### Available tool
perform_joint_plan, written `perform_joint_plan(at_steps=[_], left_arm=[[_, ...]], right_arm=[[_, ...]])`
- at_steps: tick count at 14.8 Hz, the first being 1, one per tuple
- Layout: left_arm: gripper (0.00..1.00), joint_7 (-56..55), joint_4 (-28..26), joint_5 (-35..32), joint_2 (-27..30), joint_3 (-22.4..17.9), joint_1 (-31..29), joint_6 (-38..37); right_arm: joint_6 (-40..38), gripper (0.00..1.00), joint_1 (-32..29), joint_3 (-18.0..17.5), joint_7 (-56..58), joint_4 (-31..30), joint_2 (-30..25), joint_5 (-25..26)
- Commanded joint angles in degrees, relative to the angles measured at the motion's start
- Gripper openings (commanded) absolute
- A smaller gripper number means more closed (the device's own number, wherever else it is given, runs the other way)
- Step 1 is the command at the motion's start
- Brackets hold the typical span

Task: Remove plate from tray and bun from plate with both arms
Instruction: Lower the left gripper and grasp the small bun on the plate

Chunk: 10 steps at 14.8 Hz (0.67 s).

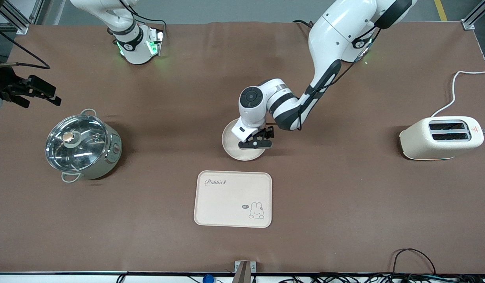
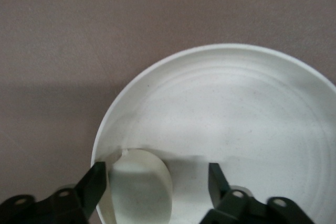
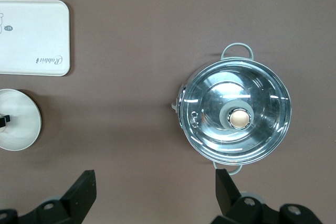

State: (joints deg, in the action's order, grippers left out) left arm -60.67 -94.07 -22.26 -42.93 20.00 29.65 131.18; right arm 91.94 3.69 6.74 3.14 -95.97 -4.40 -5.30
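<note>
The round cream plate (image 1: 230, 138) lies on the brown table, just farther from the front camera than the rabbit tray (image 1: 232, 198). My left gripper (image 1: 256, 143) is low over the plate's rim. In the left wrist view (image 2: 157, 182) it is open. One finger is at the rim, the other is over the plate (image 2: 236, 108). A pale rounded lump, seemingly the bun (image 2: 139, 187), lies in the plate between the fingers, untouched. My right gripper (image 1: 42, 92) waits open and empty in the air by the pot (image 1: 83, 147). Its own view (image 3: 155, 192) shows bare table between the fingers.
The steel pot (image 3: 236, 111) with a glass lid stands toward the right arm's end. A cream toaster (image 1: 443, 137) with a white cable stands toward the left arm's end. The right wrist view also shows the tray (image 3: 31, 38) and the plate (image 3: 18, 119).
</note>
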Motion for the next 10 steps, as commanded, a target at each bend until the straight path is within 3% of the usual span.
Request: perform_joint_plan(at_steps=[1,4,7,10], left_arm=[[0.30,-2.4,-1.2,-1.2,0.5,-0.1,0.5,0.7],[0.02,-3.9,-1.2,-1.2,0.5,-0.1,0.5,0.7],[0.00,-3.8,-1.0,-0.8,2.0,0.1,-0.2,-0.1],[0.00,-1.6,0.7,0.3,6.4,0.2,-2.2,-7.9]], right_arm=[[-0.3,1.00,-1.8,-0.9,0.6,-1.0,-1.3,1.0],[-0.2,1.00,-1.9,-0.9,0.6,-0.4,-1.3,1.1],[-0.2,1.00,-1.8,-0.9,0.6,0.9,-1.0,1.0],[-0.1,1.00,-1.5,-1.0,0.6,2.2,-0.7,0.8]])
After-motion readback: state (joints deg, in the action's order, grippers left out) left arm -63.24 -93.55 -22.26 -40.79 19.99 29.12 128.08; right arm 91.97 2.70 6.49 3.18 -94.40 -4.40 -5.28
